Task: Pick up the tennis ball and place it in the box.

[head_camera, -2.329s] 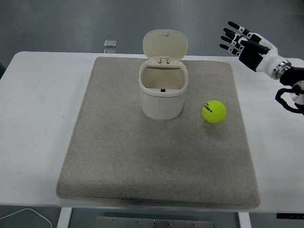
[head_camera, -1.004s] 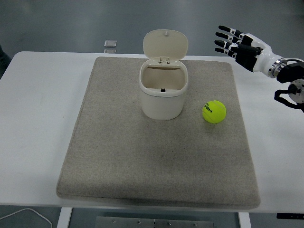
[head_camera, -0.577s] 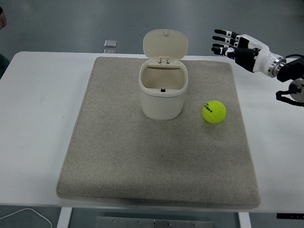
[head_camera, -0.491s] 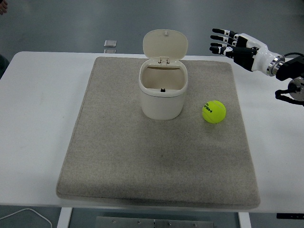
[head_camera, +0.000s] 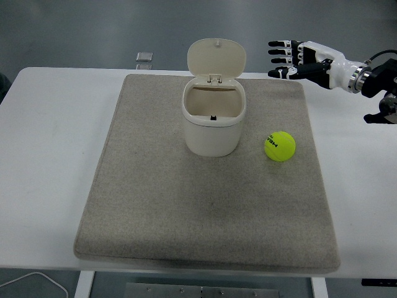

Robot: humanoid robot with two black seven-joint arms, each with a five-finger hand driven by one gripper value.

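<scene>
A yellow-green tennis ball (head_camera: 280,146) lies on the grey mat (head_camera: 149,211), just right of the box. The box (head_camera: 213,118) is a cream bin standing near the mat's far middle, its hinged lid (head_camera: 216,58) tipped up and its inside showing empty. My right hand (head_camera: 291,59) reaches in from the right edge, high over the mat's far right corner, well behind the ball. Its fingers are spread, pointing left, and hold nothing. No left arm shows.
The mat covers most of the white table (head_camera: 43,143). A small grey square object (head_camera: 144,57) lies at the table's far edge, behind the mat. A white cable (head_camera: 37,280) curls below the table's near left corner.
My right hand has moved left and slightly down, turning its fingers from up-left to nearly level. Ball and box have not moved.
</scene>
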